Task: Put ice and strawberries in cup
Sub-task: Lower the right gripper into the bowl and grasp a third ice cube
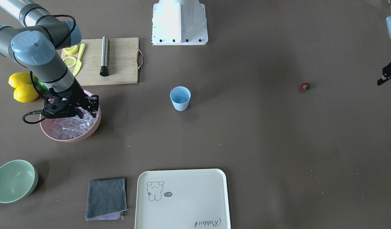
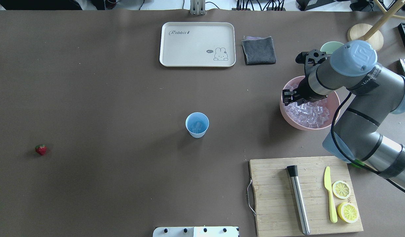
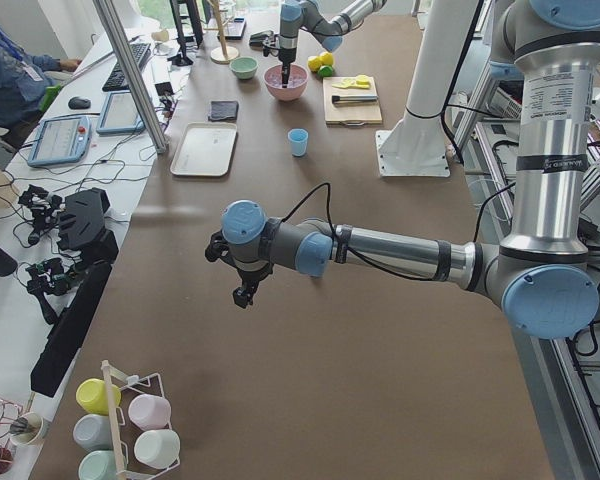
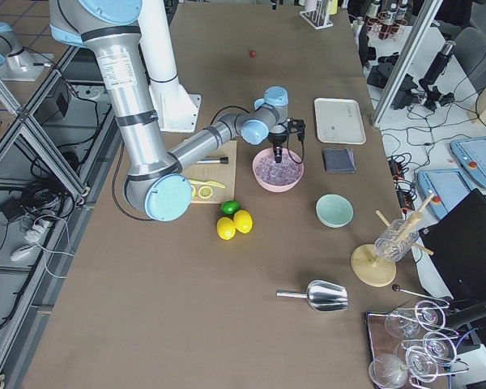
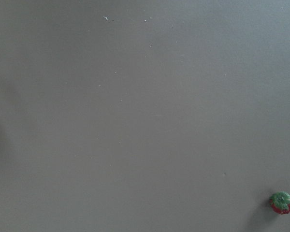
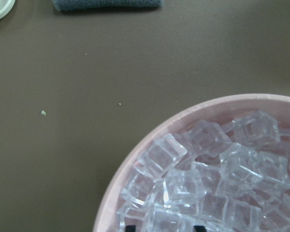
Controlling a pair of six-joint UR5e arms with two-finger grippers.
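Right claw (image 2: pixel 289 98) over pink bowl (image 2: pixel 298 124), fingers partly open, tips above ice (image 6: pixel 208 174); no cubes clearly pinched. Left claw (image 3: pixel 240 295) hangs above bare table (image 2: pixel 123 98), near strawberry (image 2: pixel 40 149); cannot tell how far open. Blue cup (image 2: pixel 197 124) upright mid-table, some ice inside, well apart from berry and bowl.

Reads as a robotics lab dressed with bar props, not a kitchen. Mounts industrial arms on a white pedestal (image 1: pixel 179 22) bolted at twelve o'clock of the brown-covered surface (image 1: pixel 262 143). Lines a side bench with aluminium framing posts (image 3: pixel 130 75), tablets (image 3: pixel 58 138) and a keyboard (image 3: pixel 140 55), nine to eleven o'clock in the left-end view. Seats an operator (image 3: pixel 5 75) there. Trails cables (image 4: pixel 28 203) across the floor.
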